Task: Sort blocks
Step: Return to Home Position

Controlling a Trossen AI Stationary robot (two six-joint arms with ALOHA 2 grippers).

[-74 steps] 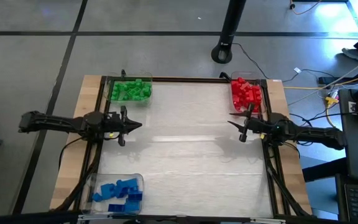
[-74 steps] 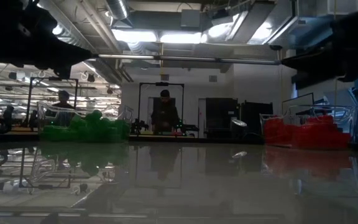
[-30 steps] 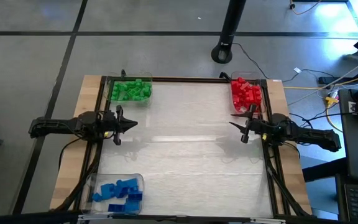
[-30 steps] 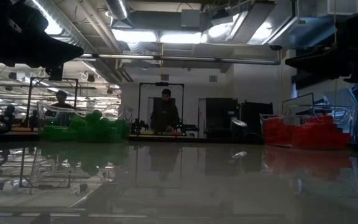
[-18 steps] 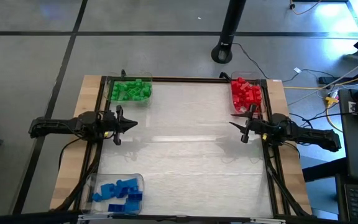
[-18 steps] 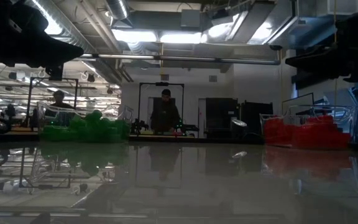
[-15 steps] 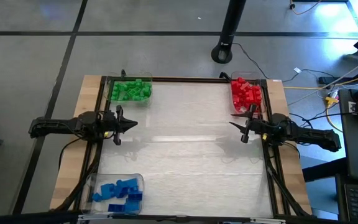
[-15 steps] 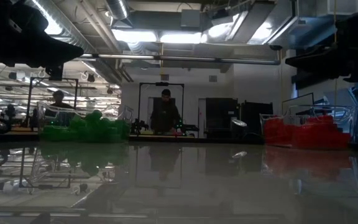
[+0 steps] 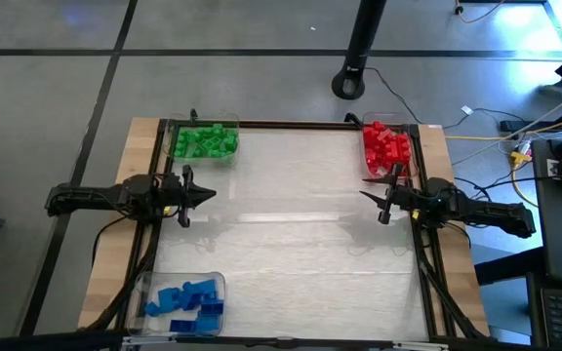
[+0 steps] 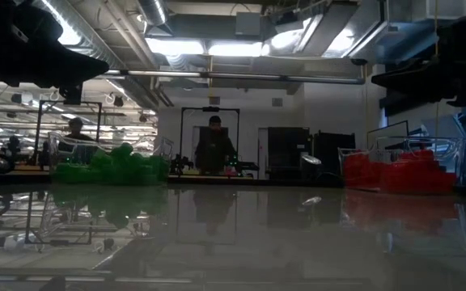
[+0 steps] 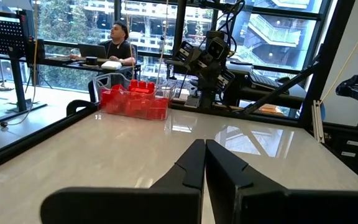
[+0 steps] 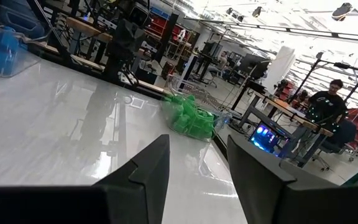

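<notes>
The blocks lie sorted by colour in clear trays: green blocks (image 9: 206, 142) at the far left corner, red blocks (image 9: 385, 146) at the far right corner, blue blocks (image 9: 185, 300) at the near left corner. My left gripper (image 9: 211, 193) hangs shut above the table's left edge, pointing level toward the right; its fingertips (image 11: 204, 148) meet with nothing between them. My right gripper (image 9: 363, 190) hangs open above the right edge, pointing level toward the left, with nothing between its fingers (image 12: 194, 149).
The white tabletop (image 9: 291, 244) lies bare between the three trays. A black stand's foot (image 9: 349, 83) is on the floor beyond the far edge. People sit and stand at desks in the room behind the table (image 10: 215, 145).
</notes>
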